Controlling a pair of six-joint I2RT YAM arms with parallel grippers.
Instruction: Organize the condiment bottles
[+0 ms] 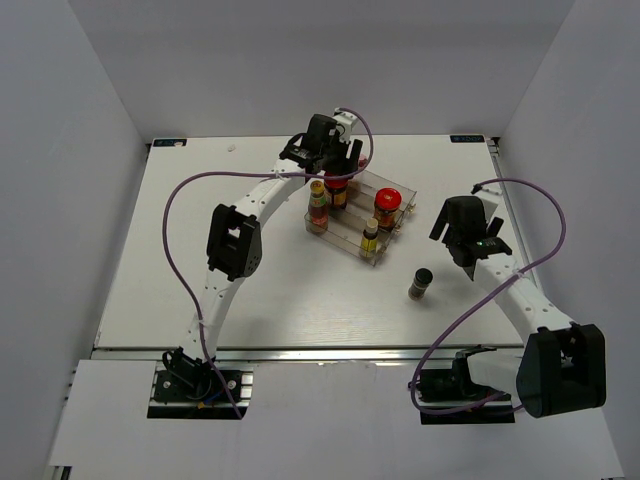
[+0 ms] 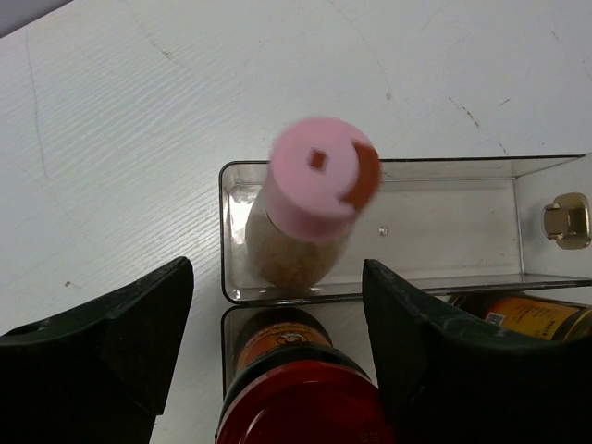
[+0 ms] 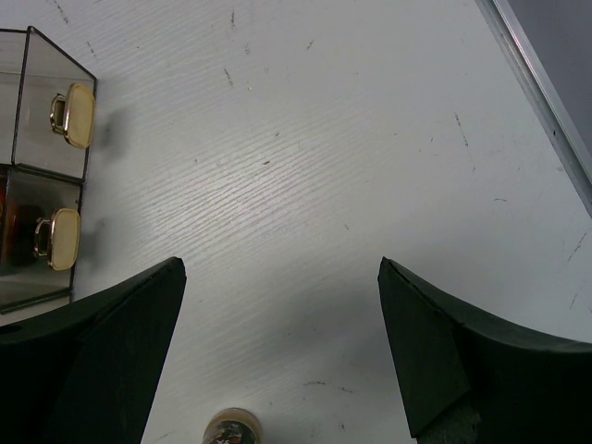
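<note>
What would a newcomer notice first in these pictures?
The pink-capped shaker catches the eye first. It leans in an end compartment of the clear rack, just beyond the open left gripper. Next come a red-lidded jar in the rack toward the far side of the table, and a black-capped bottle standing alone on the table near the open right gripper.

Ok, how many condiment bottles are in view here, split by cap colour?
Red-lid jars: 2
Yellow-cap bottles: 2
Pink-cap shaker: 1
Black-cap bottle: 1
Total: 6
</note>
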